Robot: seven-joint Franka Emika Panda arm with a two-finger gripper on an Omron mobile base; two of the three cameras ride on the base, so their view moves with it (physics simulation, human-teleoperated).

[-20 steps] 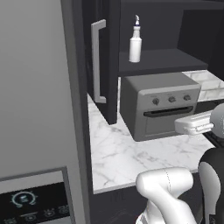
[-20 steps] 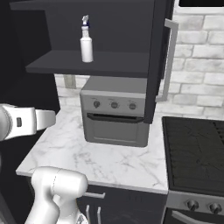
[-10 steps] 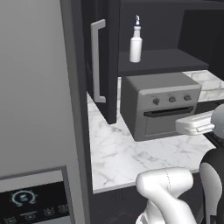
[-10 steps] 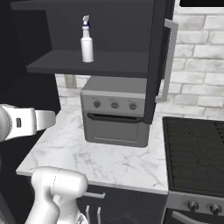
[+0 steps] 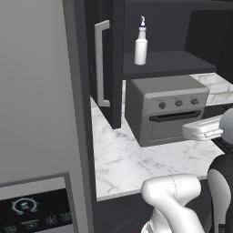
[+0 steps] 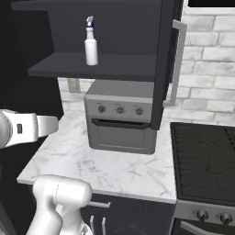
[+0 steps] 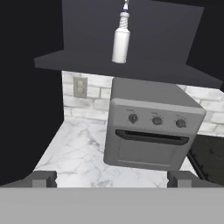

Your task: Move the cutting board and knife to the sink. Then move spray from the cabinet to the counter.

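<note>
Left base view: the cabinet [image 5: 105, 63] door stands swung open, so the spray [image 5: 141, 44] is exposed upright on its shelf, above the toaster oven [image 5: 166, 109]; I judge the fetch not yet begun.
Right base view: the table [image 6: 110, 163] lies bare before the oven, a ready landing place.
Hand view: my fingers [image 7: 111, 178] are spread fully and hold nothing; the bottle stands high and well apart.
</note>
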